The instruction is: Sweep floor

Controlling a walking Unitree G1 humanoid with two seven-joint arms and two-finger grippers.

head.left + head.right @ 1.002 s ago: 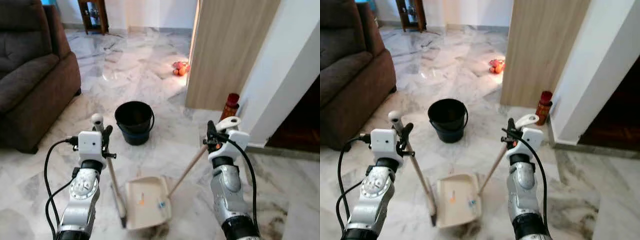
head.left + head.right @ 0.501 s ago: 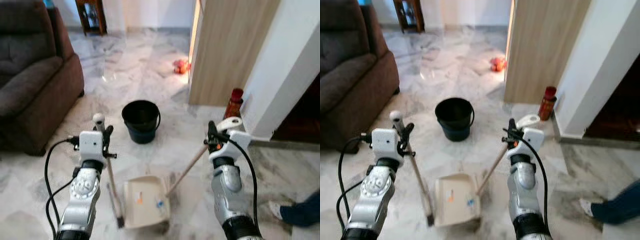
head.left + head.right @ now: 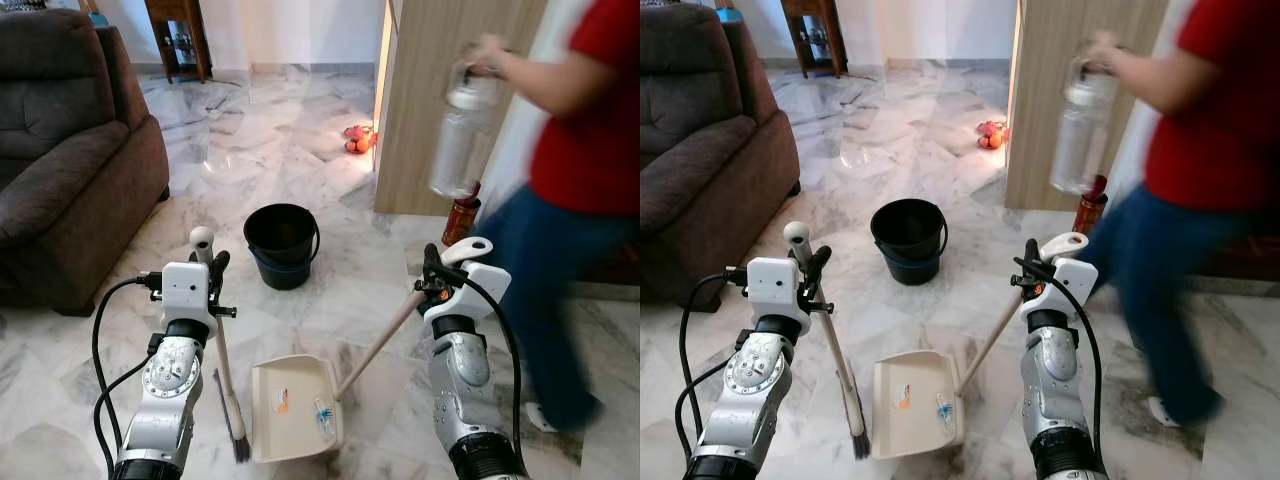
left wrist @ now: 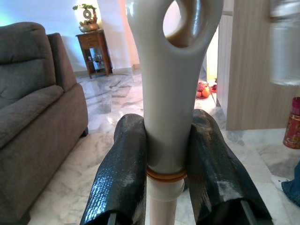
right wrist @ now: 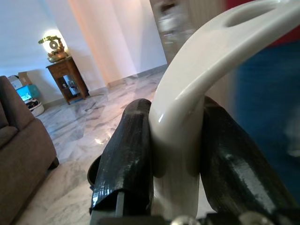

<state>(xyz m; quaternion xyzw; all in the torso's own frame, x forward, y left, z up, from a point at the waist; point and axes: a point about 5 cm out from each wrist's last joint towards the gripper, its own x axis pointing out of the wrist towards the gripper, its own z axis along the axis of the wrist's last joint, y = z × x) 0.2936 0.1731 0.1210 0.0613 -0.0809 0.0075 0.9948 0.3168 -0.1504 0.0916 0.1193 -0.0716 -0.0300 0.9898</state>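
Observation:
My left gripper [image 3: 208, 262] is shut on the cream handle of a small broom [image 3: 226, 375], whose dark bristles rest on the marble floor left of the dustpan. My right gripper [image 3: 437, 268] is shut on the looped top of the dustpan handle [image 3: 382, 338]. The cream dustpan [image 3: 291, 408] lies flat on the floor between my arms, with a few small scraps in it. In the left wrist view the fingers [image 4: 117, 178] clamp the broom handle [image 4: 169, 112]. In the right wrist view the fingers [image 5: 126, 154] grip the dustpan handle [image 5: 187, 117].
A black bucket [image 3: 281, 243] stands ahead of the dustpan. A brown sofa [image 3: 60, 150] fills the left. A person in a red top [image 3: 575, 170] stands close on my right, holding a clear bottle [image 3: 455, 140], in front of a wooden panel [image 3: 440, 90]. A red can [image 3: 460, 220] stands by the wall.
A person in a red top has stepped in on the right holding a bottle. The camera shifted slightly. Both grippers keep their hold; broom and dustpan stay roughly in place.

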